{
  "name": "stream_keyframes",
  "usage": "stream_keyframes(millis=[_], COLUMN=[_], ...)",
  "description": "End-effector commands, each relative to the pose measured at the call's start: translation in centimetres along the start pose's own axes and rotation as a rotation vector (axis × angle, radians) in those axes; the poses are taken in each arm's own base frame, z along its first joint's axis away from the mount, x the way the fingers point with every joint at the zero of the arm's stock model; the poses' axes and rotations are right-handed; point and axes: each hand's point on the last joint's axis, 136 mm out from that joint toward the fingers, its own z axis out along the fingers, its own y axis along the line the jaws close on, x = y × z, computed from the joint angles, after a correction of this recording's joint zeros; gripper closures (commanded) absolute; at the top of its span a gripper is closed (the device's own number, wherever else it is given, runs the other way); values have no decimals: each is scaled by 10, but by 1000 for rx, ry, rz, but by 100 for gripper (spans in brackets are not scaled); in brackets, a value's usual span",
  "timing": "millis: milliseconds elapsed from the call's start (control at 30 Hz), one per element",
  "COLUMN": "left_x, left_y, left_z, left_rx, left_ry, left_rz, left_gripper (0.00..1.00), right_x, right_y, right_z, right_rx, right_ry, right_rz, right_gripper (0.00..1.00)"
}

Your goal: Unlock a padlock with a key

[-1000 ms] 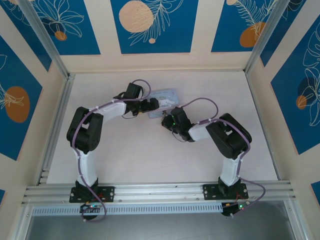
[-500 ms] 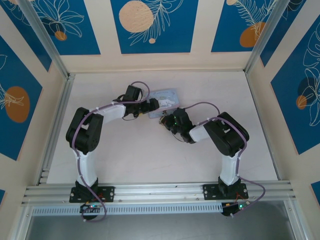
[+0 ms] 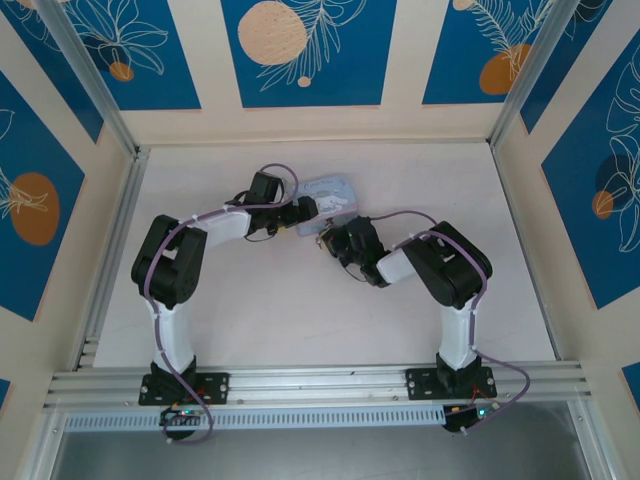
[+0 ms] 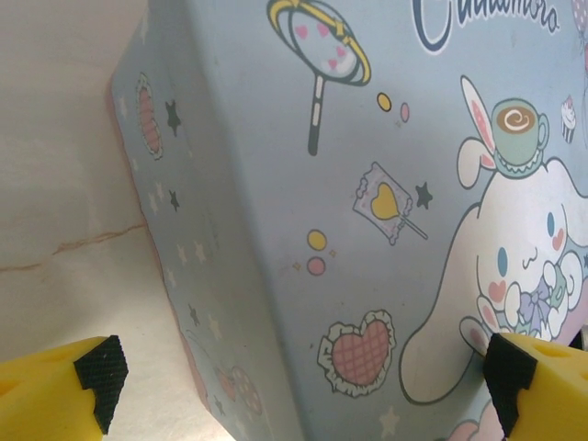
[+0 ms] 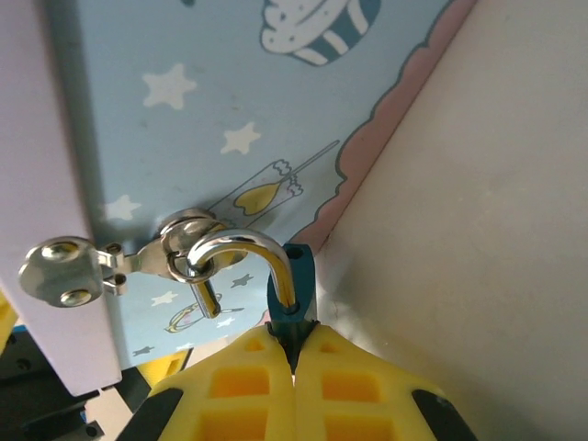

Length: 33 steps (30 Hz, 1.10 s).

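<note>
Padlock [image 5: 294, 271] hangs by its shackle [image 5: 241, 239] from the clasp [image 5: 179, 243] of the tin [image 5: 184, 110], dark body pinched in my shut right jaws. Short leg looks sprung free: unlocked, I reckon, only unhooking to do. Left jaws gape wide, empty, astride the tin.

The tin [image 3: 335, 192] lies on the worktop [image 3: 250, 310], toward the far middle. The left tool [image 3: 306, 208] sits at the tin's left end, its tips spread either side of a corner. The padlock [image 5: 292, 274] hangs from the latch [image 5: 184, 246] on the tin's near side, with the right tool [image 5: 294, 347] closed against its body.
</note>
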Motion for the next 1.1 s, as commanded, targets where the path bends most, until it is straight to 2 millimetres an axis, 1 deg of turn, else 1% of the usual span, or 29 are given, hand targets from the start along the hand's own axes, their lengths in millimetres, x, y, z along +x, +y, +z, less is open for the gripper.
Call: stream_keyframes(millis=[0,200,400,500,600,667,800,933,1067], left_x=[44,49,53,53,53,51,46,38,28], left_y=[49,55,59,59,59,58,52,37,22], left_z=[9,11,13,12,12,11,6,0,-11], left_rx=[-149,-167,-176,-177,-179,-176,-161,-119,-83], left_ry=[134,149,162,160,162,159,149,134,113], left_rz=[-51,-51,-53,-52,-52,-44,-27,-3,20], left_gripper=[1,1,1,1,1,1,1,0,0], right_x=[-35,-54,-77,-82,-82,-82,-84,-82,-75], right_y=[-15,-7,0,0,-3,-9,-20,-28,-42], right_z=[5,4,1,-2,-5,-13,-35,-60,-85], right_rx=[37,-5,-22,-12,20,44,47,59,95], right_ry=[-123,-148,-132,-116,-66,-65,-75,-63,-42], right_rz=[92,126,111,96,63,50,43,25,8], right_gripper=[100,100,100,100,100,100,100,100,100])
